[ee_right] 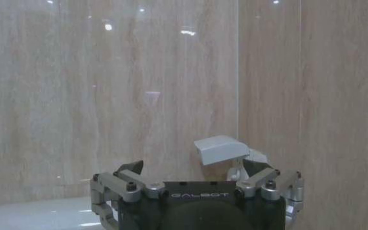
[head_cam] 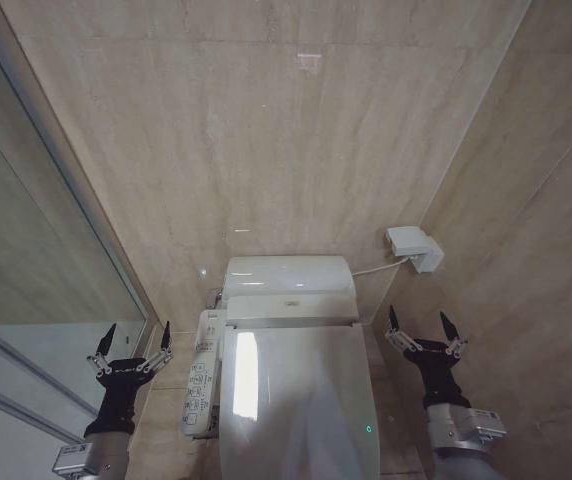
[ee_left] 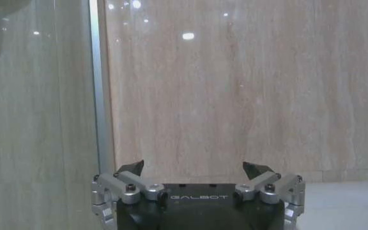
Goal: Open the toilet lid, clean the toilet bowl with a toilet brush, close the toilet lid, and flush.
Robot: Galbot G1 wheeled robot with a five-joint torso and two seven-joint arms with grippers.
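Jaws on both arms stand spread and grasp nothing. The left gripper [head_cam: 135,335] hangs beside the button panel [head_cam: 200,380]; the right gripper [head_cam: 423,328] is raised on the toilet's other side, below a white wall box [head_cam: 415,247]. Both arms are cut off at the frame's lower edge. Between them the toilet lid [head_cam: 296,395] lies shut, glossy white, hiding the toilet bowl; its near end runs out of view.

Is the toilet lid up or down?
Down. In the head view the lid lies flat over the bowl, hiding the seat. The left pincer and right pincer hang open beside it, touching nothing.
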